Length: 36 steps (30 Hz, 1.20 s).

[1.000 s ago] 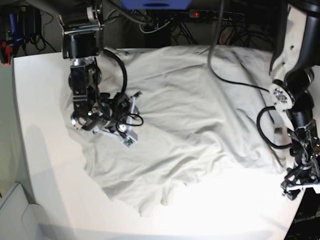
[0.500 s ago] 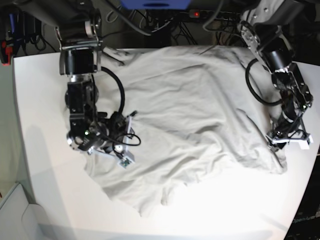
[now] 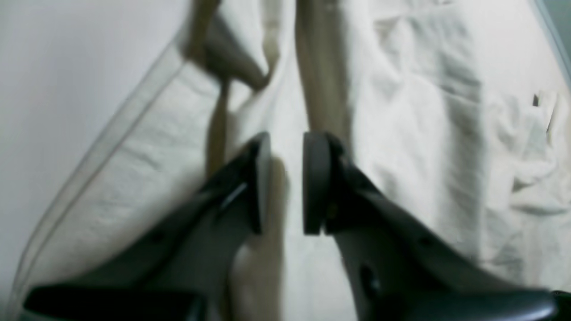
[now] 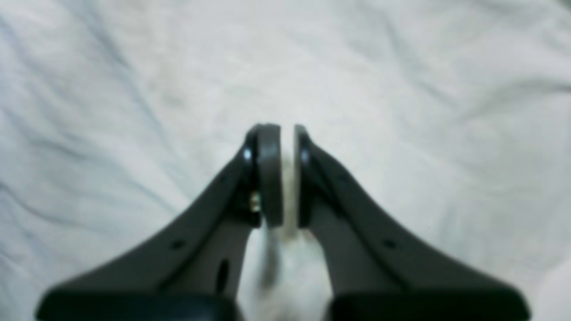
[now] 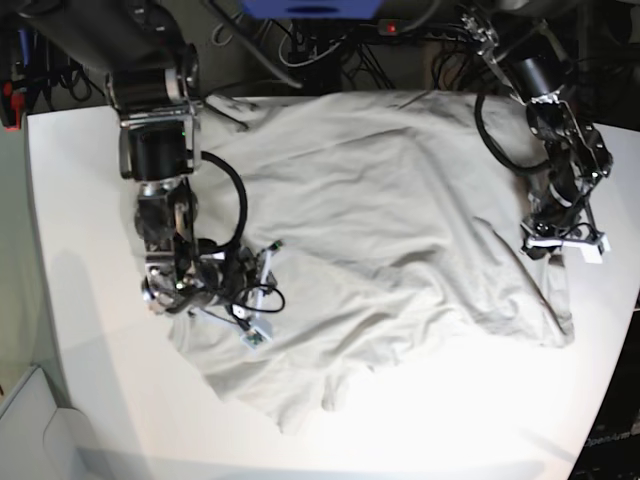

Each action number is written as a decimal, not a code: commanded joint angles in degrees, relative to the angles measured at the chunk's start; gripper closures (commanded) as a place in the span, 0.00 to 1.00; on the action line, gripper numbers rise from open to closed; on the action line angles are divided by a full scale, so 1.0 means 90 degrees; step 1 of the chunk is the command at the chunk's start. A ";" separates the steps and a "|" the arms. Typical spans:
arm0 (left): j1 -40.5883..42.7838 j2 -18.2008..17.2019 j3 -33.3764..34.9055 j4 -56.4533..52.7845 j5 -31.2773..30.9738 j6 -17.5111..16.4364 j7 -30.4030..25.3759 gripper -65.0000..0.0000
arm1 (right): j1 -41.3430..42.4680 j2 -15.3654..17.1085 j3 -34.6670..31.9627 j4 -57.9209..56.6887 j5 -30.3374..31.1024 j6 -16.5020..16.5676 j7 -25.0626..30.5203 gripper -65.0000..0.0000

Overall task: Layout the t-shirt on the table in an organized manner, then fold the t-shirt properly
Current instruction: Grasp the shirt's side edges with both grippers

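A large, smooth matte white table [image 5: 90,380] with rounded edges carries a plain, light grey-beige cotton t-shirt [image 5: 380,250], spread wide but rumpled, reaching from the far edge to the lower middle and out toward both sides. The cloth looks soft, light and limp; it should drape and bunch rather than hold a shape, so the hems, sleeves and shoulders seem the surest places to take hold. The right arm reaches down over the shirt's edge on the base view's left, its black right gripper [image 4: 281,178] low on the fabric with its fingers [image 4: 270,174] nearly pressed together, a sliver of pale cloth apparently pinched between them. The left arm bends down at the opposite side, the left gripper [image 3: 283,183] poised over a hemmed edge [image 3: 102,147], its fingers [image 3: 314,183] narrowly parted with fabric seemingly rising between them; whether they truly grip it cannot be told.
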 commanded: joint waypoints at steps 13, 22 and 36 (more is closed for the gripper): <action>0.0123 -0.0430 0.0002 -0.0264 0.0511 -0.0028 -0.0032 0.81 | 0.0206 0.0441 0.0000 -0.0838 0.0088 -0.0008 0.0448 0.97; 0.0152 -0.0606 0.0002 -0.0195 0.0530 -0.0028 0.0740 0.81 | -0.0448 0.0559 -0.0030 -0.0838 0.0088 -0.0008 0.0448 0.97; 0.0797 -0.0410 -0.0008 0.2247 0.0540 -0.0028 0.2752 0.81 | -0.1855 0.0813 -0.0958 0.1927 0.0088 -0.0008 0.0448 0.98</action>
